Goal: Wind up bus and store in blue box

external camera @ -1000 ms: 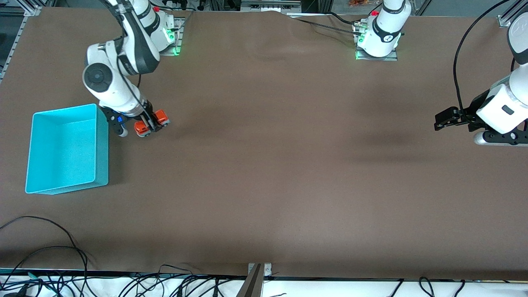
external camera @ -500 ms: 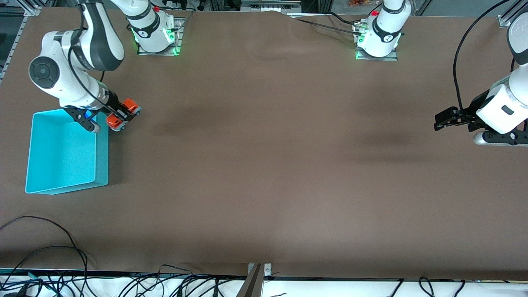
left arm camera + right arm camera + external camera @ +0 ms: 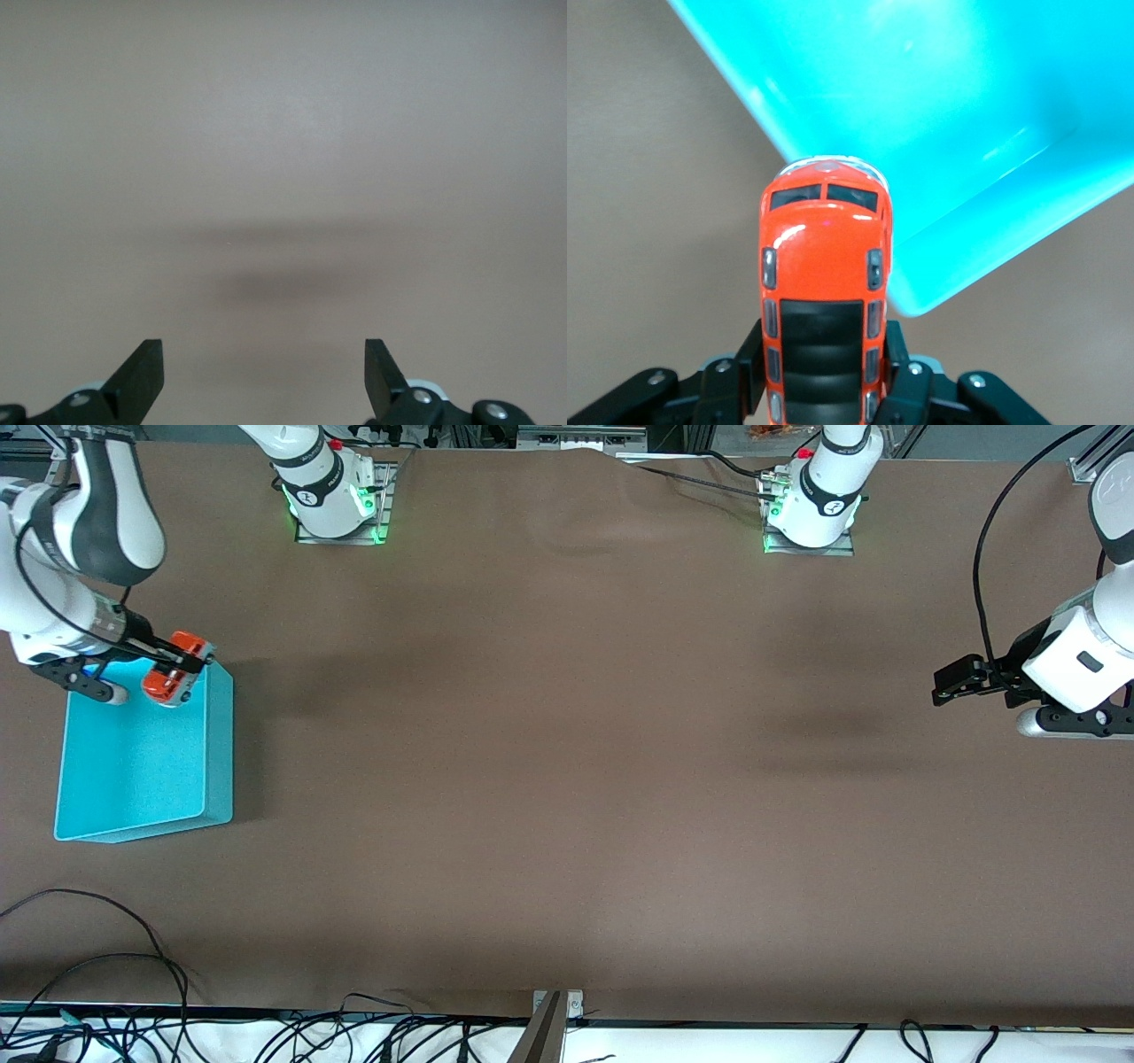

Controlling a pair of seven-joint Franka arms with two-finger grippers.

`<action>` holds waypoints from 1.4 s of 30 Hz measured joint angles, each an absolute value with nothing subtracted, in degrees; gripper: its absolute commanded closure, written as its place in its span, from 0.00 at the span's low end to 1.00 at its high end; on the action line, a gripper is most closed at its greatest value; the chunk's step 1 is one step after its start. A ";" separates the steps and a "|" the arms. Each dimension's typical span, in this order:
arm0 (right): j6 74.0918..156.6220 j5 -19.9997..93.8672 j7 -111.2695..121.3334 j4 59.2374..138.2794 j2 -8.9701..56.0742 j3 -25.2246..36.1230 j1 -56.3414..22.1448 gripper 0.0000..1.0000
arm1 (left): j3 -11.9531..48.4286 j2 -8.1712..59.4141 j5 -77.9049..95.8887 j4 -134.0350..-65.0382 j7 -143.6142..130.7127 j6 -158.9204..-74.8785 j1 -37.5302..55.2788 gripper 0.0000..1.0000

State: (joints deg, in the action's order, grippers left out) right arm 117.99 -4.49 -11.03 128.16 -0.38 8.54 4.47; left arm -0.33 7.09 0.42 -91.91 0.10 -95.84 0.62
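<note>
Over the table (image 3: pixel 567 779), right claw (image 3: pixel 180 666) apparently holds the bus (image 3: pixel 177 668)

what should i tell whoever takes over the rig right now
Right claw: shut on the bus, holding it in the air over the corner of the blue box nearest the right arm's base; in the right wrist view the bus overlaps the box's corner.
Left claw: open, holding nothing, waiting above bare table at the left arm's end.
Done: bus picked up and carried to the box. Whether it is wound cannot be told.
Left: bring the bus fully over the box interior, lower it, release, withdraw.
</note>
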 measured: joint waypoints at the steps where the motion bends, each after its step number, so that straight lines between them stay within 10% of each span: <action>1: 117.97 -5.16 -9.13 127.66 -0.08 9.35 4.58 1.00 | -0.33 7.09 0.42 -91.91 0.10 -95.84 0.62 0.00; 42: 129.09 -14.57 7.44 111.28 27.00 10.90 11.06 1.00 | -0.33 7.16 0.42 -91.91 0.10 -95.84 0.64 0.00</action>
